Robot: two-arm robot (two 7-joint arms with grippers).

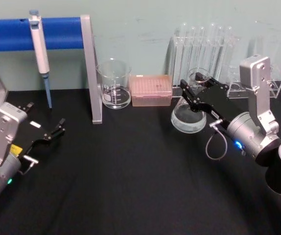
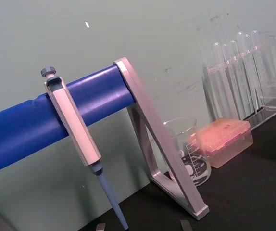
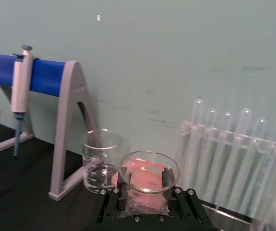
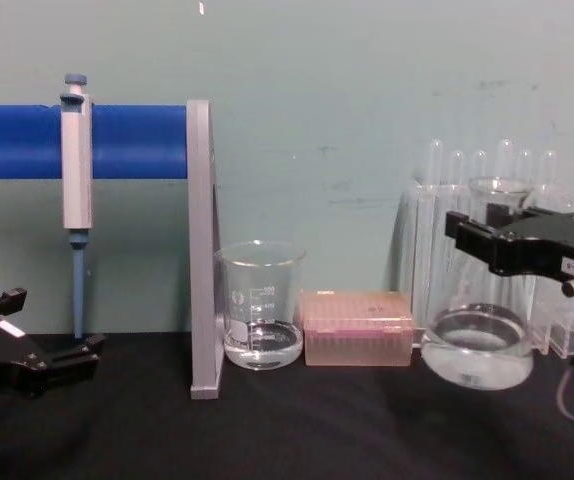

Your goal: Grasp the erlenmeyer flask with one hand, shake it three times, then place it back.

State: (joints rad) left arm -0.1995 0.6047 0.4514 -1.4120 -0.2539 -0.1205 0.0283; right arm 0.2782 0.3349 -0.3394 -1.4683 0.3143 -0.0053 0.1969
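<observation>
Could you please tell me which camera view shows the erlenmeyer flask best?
The chest view: the erlenmeyer flask shows side-on, base to rim, the right gripper closed on its neck. The head view shows its base beyond the gripper; the right wrist view, its rim.

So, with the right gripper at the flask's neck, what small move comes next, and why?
Probably a short move to the left. The right gripper clasps the erlenmeyer flask at the neck, its base looks clear of the cloth, and the test tube rack and tip box crowd it. The left gripper sits parked.
</observation>
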